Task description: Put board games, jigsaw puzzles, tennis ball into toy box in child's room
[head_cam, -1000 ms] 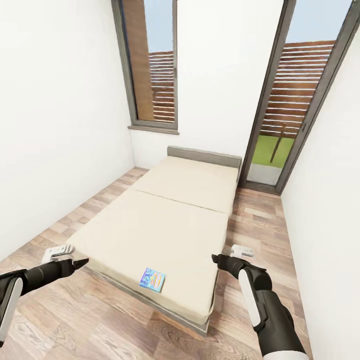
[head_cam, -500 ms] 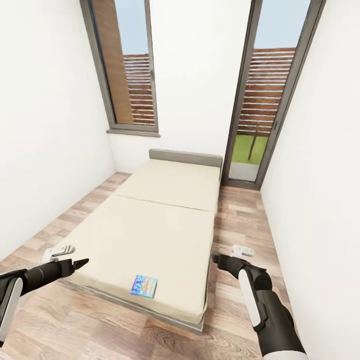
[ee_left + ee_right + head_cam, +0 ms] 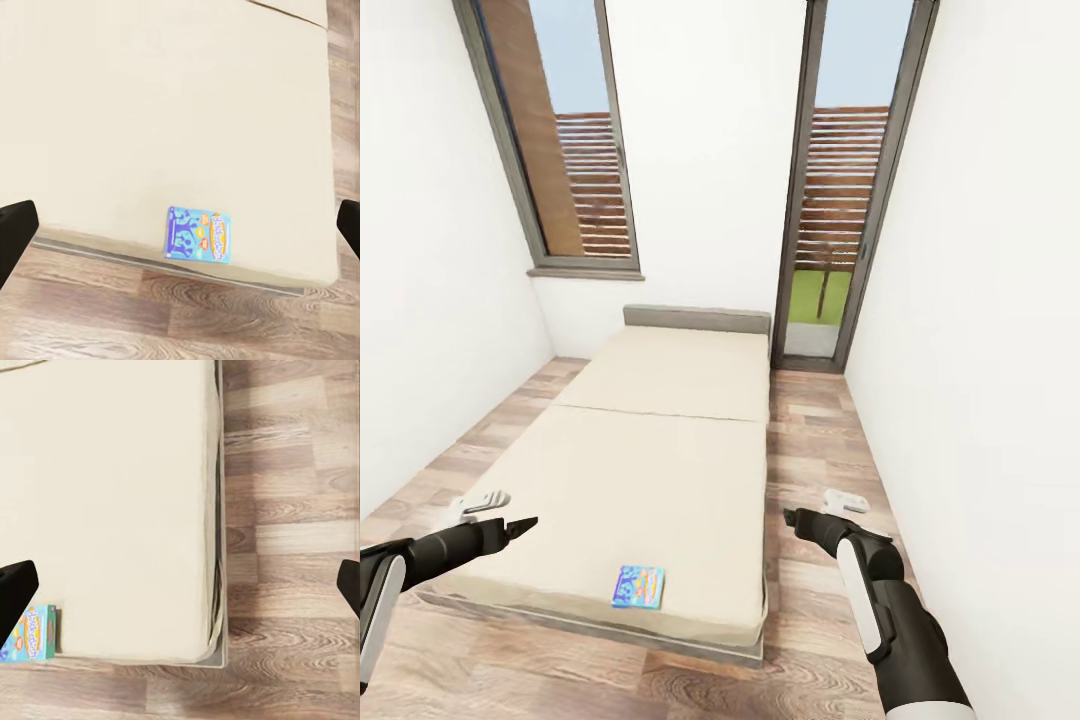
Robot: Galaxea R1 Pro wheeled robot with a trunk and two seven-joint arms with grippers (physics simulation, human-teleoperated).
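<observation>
A blue board game [image 3: 638, 586] with cartoon print lies flat on the beige bed [image 3: 660, 450], close to its foot edge. The same box appears in the left wrist view [image 3: 198, 235] and at the edge of the right wrist view [image 3: 34, 634]. My left gripper [image 3: 523, 524] hovers open over the bed's near left corner. My right gripper [image 3: 791, 518] hangs open above the floor just off the bed's right side. Both hold nothing, and their dark fingertips [image 3: 15, 229] stand wide apart. The table, toy box, jigsaw puzzles and tennis ball are out of view.
White walls close in on both sides of the bed. A grey headboard [image 3: 697, 319] sits at its far end, below a tall window [image 3: 565, 150] and a glass door [image 3: 840, 190]. A strip of wood-plank floor [image 3: 815, 440] runs along the bed's right side.
The whole picture has shifted: the camera has moved and now faces the bed more squarely. Both arms keep the same pose, grippers still open. The board game lies where it was.
</observation>
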